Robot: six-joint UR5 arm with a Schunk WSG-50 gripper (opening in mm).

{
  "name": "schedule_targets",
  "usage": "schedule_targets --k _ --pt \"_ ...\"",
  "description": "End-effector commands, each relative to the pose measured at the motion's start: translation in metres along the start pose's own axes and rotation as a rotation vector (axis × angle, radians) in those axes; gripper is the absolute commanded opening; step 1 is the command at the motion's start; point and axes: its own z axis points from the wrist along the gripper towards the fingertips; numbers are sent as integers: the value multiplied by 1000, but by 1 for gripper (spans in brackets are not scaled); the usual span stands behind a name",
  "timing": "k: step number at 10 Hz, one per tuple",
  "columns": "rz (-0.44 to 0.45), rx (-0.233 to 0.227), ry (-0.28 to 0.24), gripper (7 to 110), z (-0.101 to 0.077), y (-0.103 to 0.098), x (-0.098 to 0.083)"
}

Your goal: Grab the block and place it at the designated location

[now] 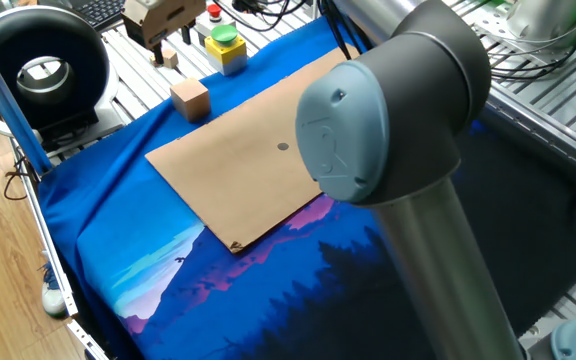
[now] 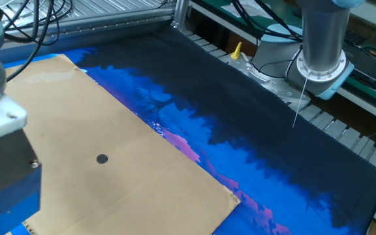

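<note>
You have not started the real work yet, by the look of it: nothing is grasped, nothing is placed, so the approach, the grab, the carry and the set-down all lie ahead. Start with the biggest thing, the one UR5 arm, whose grey elbow fills the near side of one fixed view; its wrist end and gripper seem to sit at the far top edge, above the table's back rail, with the fingers in view, standing open and holding nothing. Next comes one blue printed cloth covering the table, and on it one flat brown board lying at an angle. The block, a single tan wooden cube, rests on the cloth just beside the board's far corner, well apart from the target. A single yellow box with a green button stands behind it on the rail, and one much smaller wooden cube sits near the gripper; leave that alone. Smallest of all is the designated location, one dark dot at the board's centre, bare in both views, with nothing on it or touching it.
</note>
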Motion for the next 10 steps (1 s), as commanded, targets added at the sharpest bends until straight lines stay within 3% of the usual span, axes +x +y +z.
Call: schedule_targets --k 1,2,4,7,10 --pt "5 -6 10 66 -1 1 3" --pt "-3 8 -25 66 -1 -3 -6" --pt "-8 16 -44 66 -1 -5 -10" --pt "-11 7 -30 66 -1 -3 -7" --pt "-17 28 -26 66 6 -10 -14"
